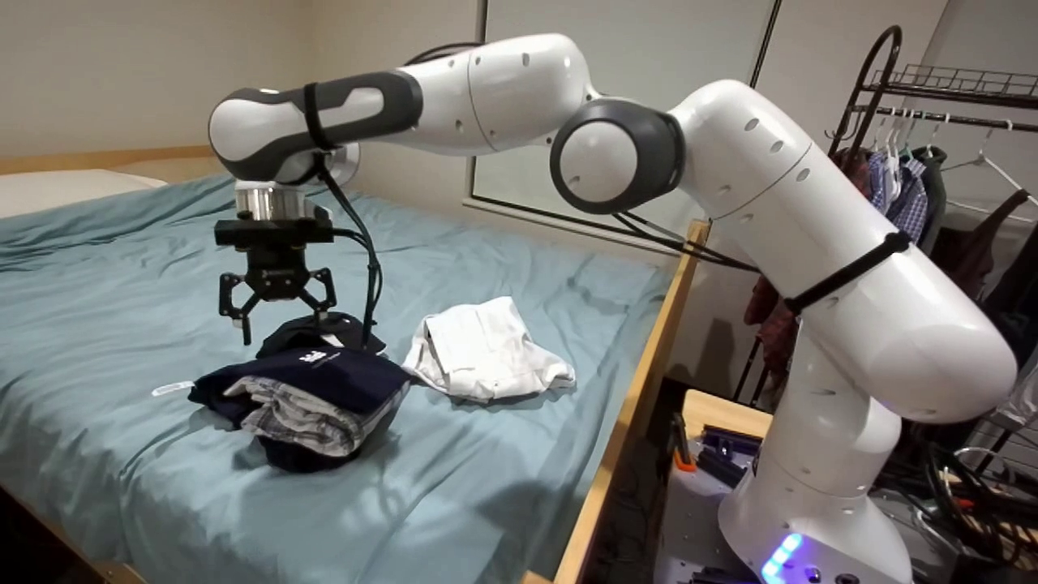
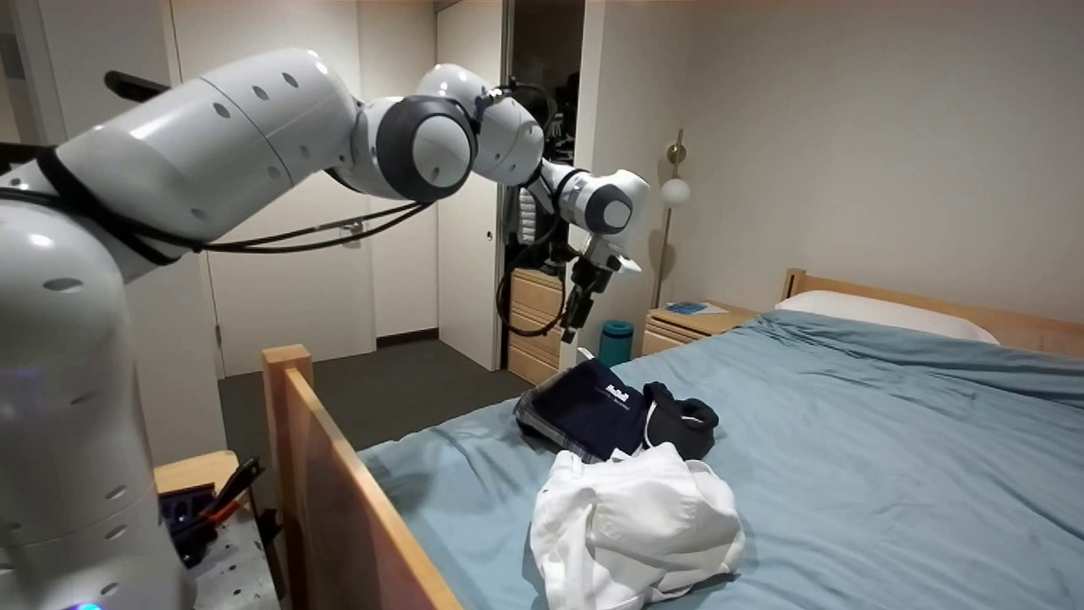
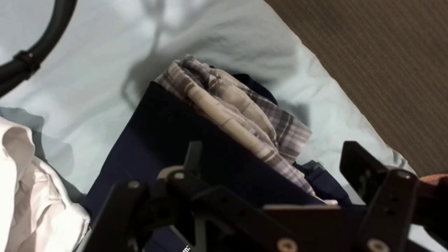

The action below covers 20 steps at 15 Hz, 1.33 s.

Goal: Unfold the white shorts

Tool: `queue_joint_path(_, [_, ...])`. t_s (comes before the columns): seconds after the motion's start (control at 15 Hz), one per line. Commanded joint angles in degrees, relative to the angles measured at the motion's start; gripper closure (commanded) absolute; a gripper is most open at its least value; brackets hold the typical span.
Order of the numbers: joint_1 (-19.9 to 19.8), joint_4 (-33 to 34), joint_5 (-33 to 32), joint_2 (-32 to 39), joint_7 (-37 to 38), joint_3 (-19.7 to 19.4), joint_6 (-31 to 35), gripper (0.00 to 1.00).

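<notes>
- A bedroom, as in a home: the table point(image 2: 847, 474) is a bed point(image 1: 636, 389) with a blue-green sheet point(image 1: 146, 308).
- At the table's head edge, a white pillow point(image 2: 889, 313) by a wooden headboard point(image 2: 1046, 335).
- Near a head corner, a wooden nightstand point(image 2: 720, 320) and a tall lamp point(image 2: 675, 192) with a white globe.
- Beyond a long edge, an open closet point(image 2: 549, 47) with drawers point(image 2: 535, 296).
- Past the foot edge, a clothes rack point(image 1: 973, 97) hung with shirts point(image 1: 910, 200).

White arm links point(image 1: 819, 215) are banded by black straps point(image 1: 847, 274); black cables point(image 3: 52, 36) are routed externally; the black claw point(image 1: 285, 329) is fitted with metallic screws point(image 3: 287, 244).
</notes>
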Motion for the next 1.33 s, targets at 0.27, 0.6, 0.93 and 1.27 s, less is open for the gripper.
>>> queue_joint_path(0.27, [-1.4, -2.6, -7.2, -4.2, -22.1, -1.1, -10.9, 0.0])
queue_joint_path(0.6, [-0.8, -2.6, -9.3, -3.9, -28.0, -1.6, -10.9, 0.0])
queue_joint_path(0.93, [-0.7, -6.1, -10.9, -6.5, -31.2, -1.5, -10.8, 0.0])
queue_joint_path(1.27, [0.6, -18.4, -11.6, -14.6, -27.4, -2.8, -4.7, 0.0])
